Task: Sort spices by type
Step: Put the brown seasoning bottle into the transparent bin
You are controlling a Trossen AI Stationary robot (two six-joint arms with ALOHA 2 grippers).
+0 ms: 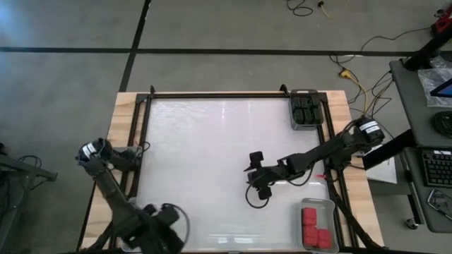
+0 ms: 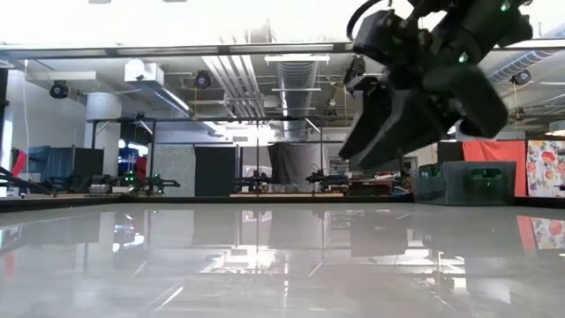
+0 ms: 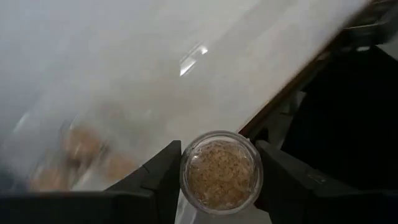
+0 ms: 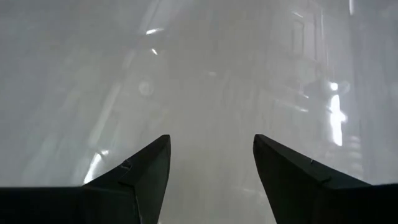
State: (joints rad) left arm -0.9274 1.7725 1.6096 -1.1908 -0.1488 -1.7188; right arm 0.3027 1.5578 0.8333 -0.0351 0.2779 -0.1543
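In the left wrist view my left gripper [image 3: 217, 149] is shut on a round clear jar of tan spice [image 3: 221, 172], seen end-on. Beside it, blurred tan-topped jars [image 3: 81, 152] show behind a hazy clear wall. In the high view the left gripper [image 1: 152, 227] sits at the table's near-left corner, with the jar hidden under the arm. My right gripper [image 1: 253, 176] [image 4: 211, 143] hangs open and empty above the table's middle. It is raised clear of the surface in the low view [image 2: 388, 115]. Black jars [image 1: 305, 109] lie in the far-right bin and red-topped jars [image 1: 314, 226] in the near-right bin. My left gripper pinches the tan spice jar between its two fingers [image 3: 166, 168], one on each side of the jar's round wall [image 3: 186, 171]. The jar's round end faces the wrist camera, so the fingers run along its height. The jar is held up and rests on nothing.
A dark metal frame [image 1: 138, 141] runs around the white tabletop [image 1: 212, 155], with wooden border outside it. The clear bin of black jars [image 1: 292, 113] stands at the far-right corner and the clear bin of red jars [image 1: 326, 208] at the near-right corner. Cables and a desk lie beyond the right edge.
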